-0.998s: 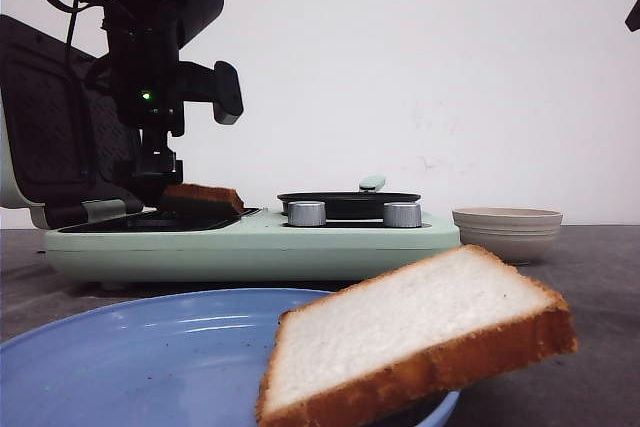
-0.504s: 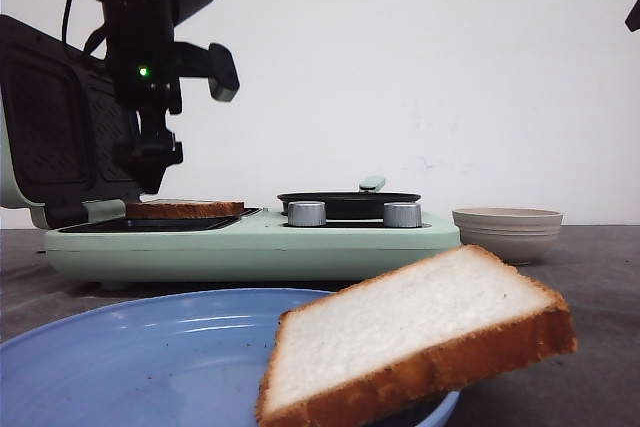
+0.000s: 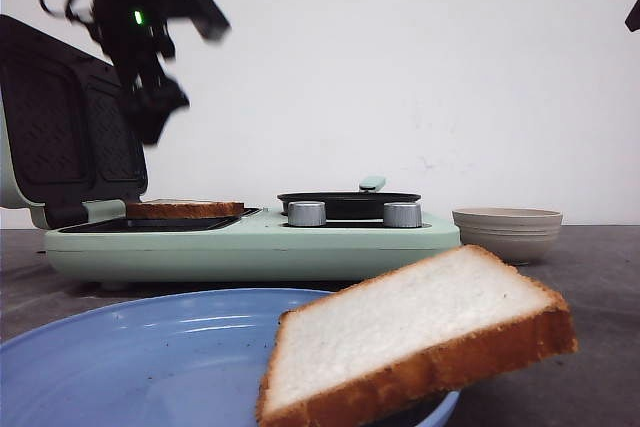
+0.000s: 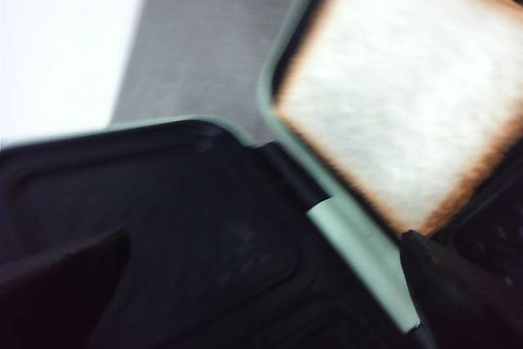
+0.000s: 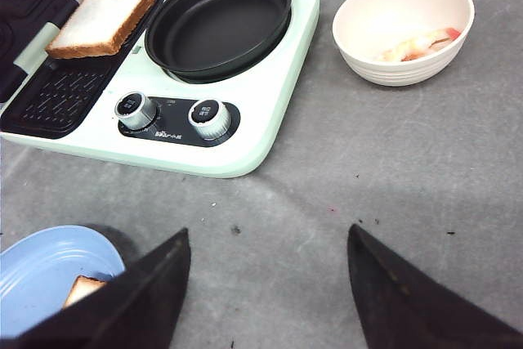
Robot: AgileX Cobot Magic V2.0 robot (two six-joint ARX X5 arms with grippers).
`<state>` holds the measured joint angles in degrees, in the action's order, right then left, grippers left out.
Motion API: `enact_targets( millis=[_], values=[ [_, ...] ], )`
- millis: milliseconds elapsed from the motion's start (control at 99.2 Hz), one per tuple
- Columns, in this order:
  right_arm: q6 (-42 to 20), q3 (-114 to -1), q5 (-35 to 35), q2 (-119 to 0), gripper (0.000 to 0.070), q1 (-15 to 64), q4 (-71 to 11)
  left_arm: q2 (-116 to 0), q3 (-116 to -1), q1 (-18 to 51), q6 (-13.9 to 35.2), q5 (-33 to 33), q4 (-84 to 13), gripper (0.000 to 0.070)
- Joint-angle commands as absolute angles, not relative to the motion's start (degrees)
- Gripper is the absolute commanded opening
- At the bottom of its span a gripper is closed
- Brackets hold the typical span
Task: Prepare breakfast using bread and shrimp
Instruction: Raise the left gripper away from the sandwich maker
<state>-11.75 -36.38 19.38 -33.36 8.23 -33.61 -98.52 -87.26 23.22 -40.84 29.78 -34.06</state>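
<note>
With its jaws spread and nothing between them, the left gripper (image 3: 150,112) hangs above the open grill plate, well clear of the toast below. Its wrist view shows both dark fingers (image 4: 458,292) apart at the frame's lower corners, the gap filled only by the black lid (image 3: 60,132) and the green hinge edge. The right gripper (image 5: 265,279) is likewise open and empty, hovering over bare table (image 5: 392,161) in front of the cooker, to the right of the plate.

One bread slice (image 3: 184,209) lies flat on the cooker's ridged plate (image 5: 57,96), in the half nearer the pan, its crust golden-brown and its crumb pale and even. It looks squarely seated, no corner riding up on the rim. The second slice (image 3: 415,337) leans on the rim of the blue plate (image 3: 150,347), tilted, one corner overhanging toward the table; it looks soft and thick, likely to dent under a hard pinch.

The step in hand seems to be clearing the left arm away from the cooker (image 3: 300,242). Done well, that means rising straight before swinging, so the fingers do not clip the upright lid just beside them. For the next pick, gripping the tilted slice by its crust edge rather than the crumb would probably hold it without crushing.

The shrimp (image 5: 417,42), pinkish-orange pieces, sit in the beige bowl (image 5: 404,71) beside the cooker, apart from the empty black pan (image 5: 216,22).
</note>
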Motion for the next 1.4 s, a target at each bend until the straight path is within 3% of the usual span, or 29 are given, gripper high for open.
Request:
enact_targets(
  millis=[0, 252, 534, 816, 1391],
  values=[
    [-10.92, -37.3, 19.51, -33.58, 0.0377, 8.38, -33.12, -96.99, -88.66, 23.64, -33.74, 30.0, -35.2, 0.07],
    [-10.94, -37.3, 19.53, -33.58, 0.0377, 8.38, -33.17, -87.2, -88.66, 23.64, -23.03, 27.73, -40.86, 0.07],
    [-11.16, -37.3, 19.59, -33.61, 0.0377, 8.38, -34.26, -74.43, -88.66, 22.33, -9.32, 17.1, -44.8, 0.07],
    [-11.11, -37.3, 23.05, -34.26, 0.0378, 8.38, -37.39, -65.34, -86.41, 20.14, -3.7, 12.97, -48.21, 0.07],
    [-11.53, -37.26, 41.12, -51.05, 0.0379, 9.32, -40.18, -39.94, -59.44, 18.39, 3.51, 10.22, -38.98, 0.07]
  ],
)
